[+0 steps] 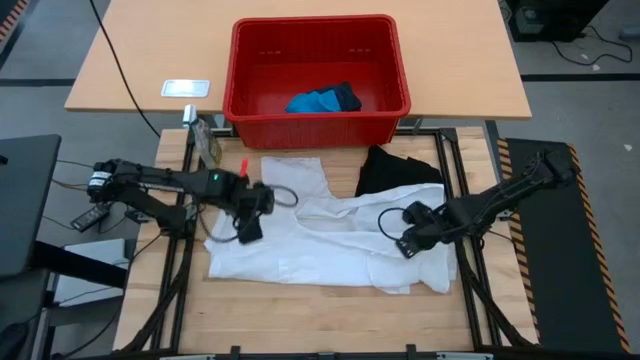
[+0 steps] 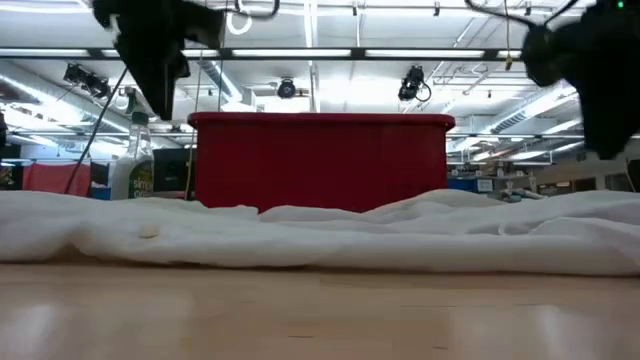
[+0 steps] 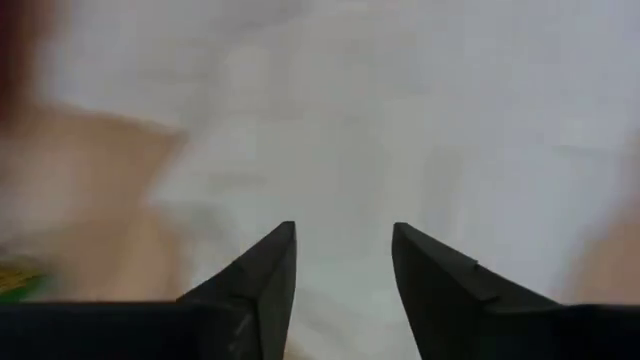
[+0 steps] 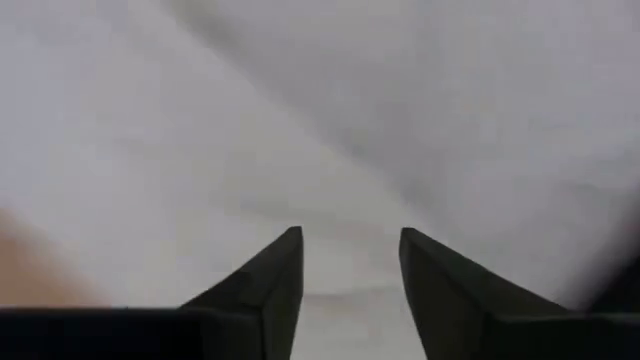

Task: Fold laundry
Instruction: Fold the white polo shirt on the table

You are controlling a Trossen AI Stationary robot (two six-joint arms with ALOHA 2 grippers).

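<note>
The white garment [image 1: 320, 235] lies spread and rumpled across the middle of the table; in the low view it is a low ridge [image 2: 320, 230]. The black shirt [image 1: 395, 170] lies bunched at its far right corner, next to the basket. The small bright blue piece [image 1: 318, 100] sits inside the red basket beside a dark item. My left gripper [image 1: 248, 225] [image 3: 342, 228] hovers open over the garment's left part. My right gripper [image 1: 408, 240] [image 4: 350, 232] hovers open over its right part. In the low view both arms hang above the cloth.
The red plastic basket [image 1: 318, 78] [image 2: 320, 160] stands at the table's far edge, behind the garment. A spray bottle [image 1: 207, 140] [image 2: 135, 165] sits at the far left. Bare wood [image 1: 320, 315] runs along the near edge.
</note>
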